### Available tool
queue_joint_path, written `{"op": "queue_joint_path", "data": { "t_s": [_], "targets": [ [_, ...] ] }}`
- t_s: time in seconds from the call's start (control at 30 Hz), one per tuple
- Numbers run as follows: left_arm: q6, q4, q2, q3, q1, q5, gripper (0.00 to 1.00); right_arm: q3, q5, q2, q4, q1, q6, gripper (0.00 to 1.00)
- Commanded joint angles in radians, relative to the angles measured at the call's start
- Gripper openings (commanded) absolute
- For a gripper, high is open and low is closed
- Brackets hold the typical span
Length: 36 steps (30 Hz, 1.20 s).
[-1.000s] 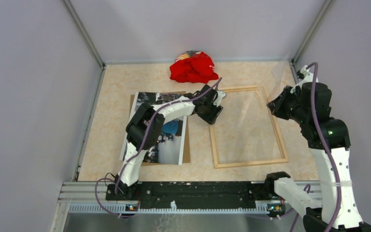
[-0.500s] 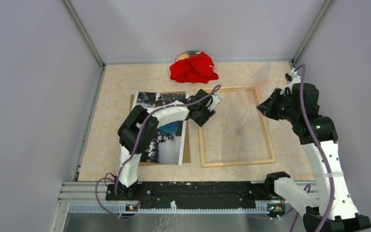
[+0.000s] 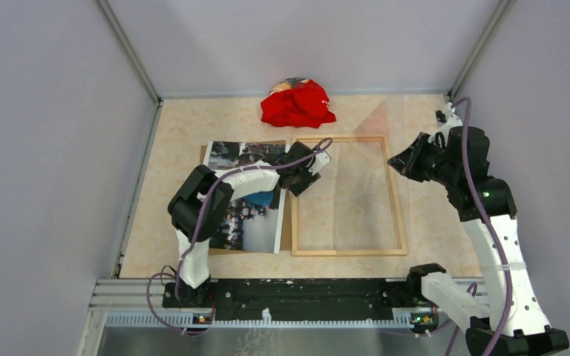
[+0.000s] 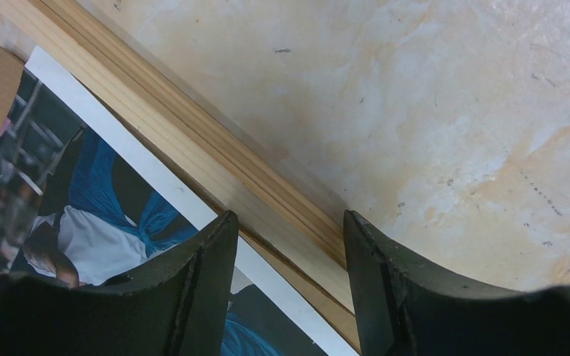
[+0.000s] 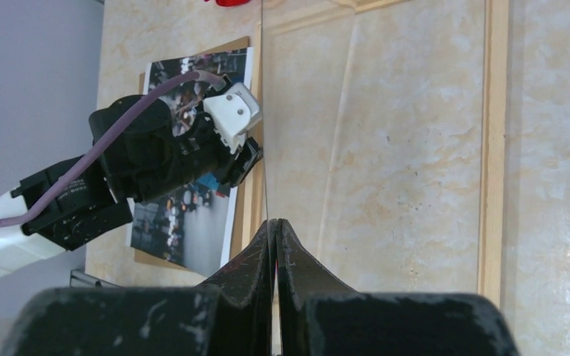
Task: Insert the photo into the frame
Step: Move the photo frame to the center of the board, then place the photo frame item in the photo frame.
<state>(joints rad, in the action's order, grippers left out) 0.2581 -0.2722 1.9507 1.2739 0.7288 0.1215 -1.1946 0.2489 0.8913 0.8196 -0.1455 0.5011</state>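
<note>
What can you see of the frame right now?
The frame is a thin rectangle of pale wood with grooved rails, lying flat on the table. Bare tabletop shows through its opening; the photo is not inside. Its left rail runs close along the photo's right edge. The left gripper, open, straddles that rail near its middle, one finger each side; contact is unclear. A clear sheet pinched in the right gripper tilts up over its right part.
</note>
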Motion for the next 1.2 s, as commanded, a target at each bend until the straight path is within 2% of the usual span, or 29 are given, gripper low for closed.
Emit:
{"op": "queue_joint_path", "data": {
  "t_s": [0.0,0.23,0.43,0.6,0.83,1.03,1.17],
  "targets": [
    [0.088,-0.136,0.026,-0.128,-0.018,0.059,0.62,0.015,0.041,-0.012,-0.086,0.0,0.029,0.0],
    [0.202,-0.066,-0.039,-0.266,-0.037,0.107,0.61,0.07,0.086,-0.022,-0.135,0.0,0.065,0.0],
    [0.222,-0.045,-0.05,-0.269,-0.058,0.07,0.61,0.085,0.108,-0.025,-0.15,-0.001,0.081,0.0],
    [0.162,-0.104,0.003,-0.126,-0.058,-0.014,0.61,0.095,0.117,-0.037,-0.149,0.0,0.088,0.0],
    [0.082,-0.237,0.009,0.066,-0.068,-0.23,0.65,0.078,0.111,-0.037,-0.128,0.0,0.071,0.0],
    [0.003,-0.358,-0.102,0.172,-0.218,-0.453,0.8,0.063,0.122,-0.012,-0.143,0.0,0.065,0.0],
    [-0.023,-0.372,-0.136,0.193,-0.339,-0.466,0.82,0.075,0.167,0.021,-0.205,0.0,0.089,0.0]
  ]
}}
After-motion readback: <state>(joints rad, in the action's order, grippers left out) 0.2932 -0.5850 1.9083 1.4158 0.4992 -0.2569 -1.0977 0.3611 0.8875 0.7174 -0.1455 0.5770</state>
